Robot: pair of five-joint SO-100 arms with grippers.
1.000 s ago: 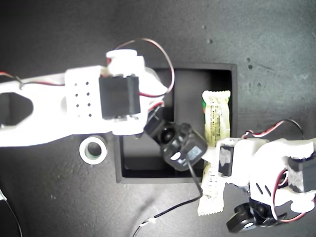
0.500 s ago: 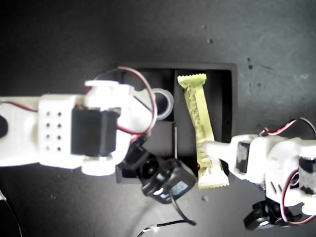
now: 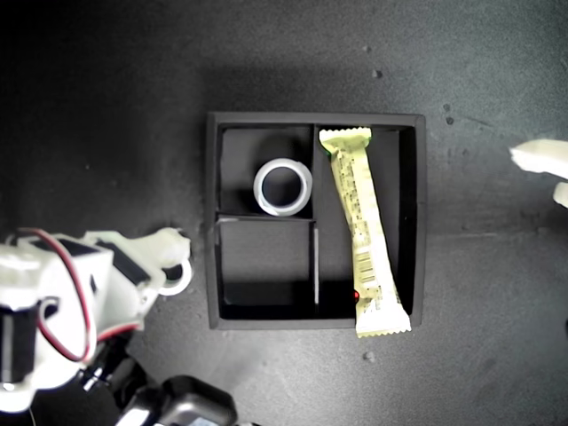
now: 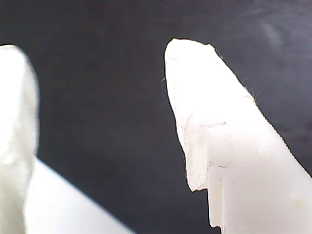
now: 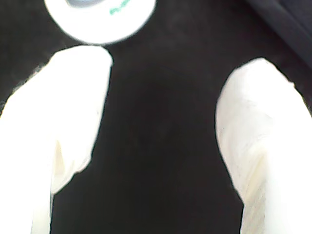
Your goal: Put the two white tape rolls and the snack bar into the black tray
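Both arms have drawn back from the square matte black tray (image 3: 311, 117) since half a second ago, and the long snack bar in its cream and pale-green wrapper (image 3: 362, 222) has been let go. It lies in the long compartment on the exterior view's right. One crimped end hangs over the wall nearest that view's bottom edge.

The larger white tape roll (image 3: 259, 188) lies flat in the small compartment at that view's upper left; the other small compartment holds nothing.

The smaller white tape roll (image 5: 100, 19) sits outside the tray on the dark tabletop (image 3: 106, 106), near the wall on the exterior view's left. It lies just past one fingertip of the second gripper (image 5: 178, 61); contact cannot be judged. That gripper's fingers are spread with nothing between them.

The first gripper (image 4: 100, 48) also has its fingers apart, over bare dark surface. An arm's white tip (image 3: 543, 160) shows at the exterior view's right edge.
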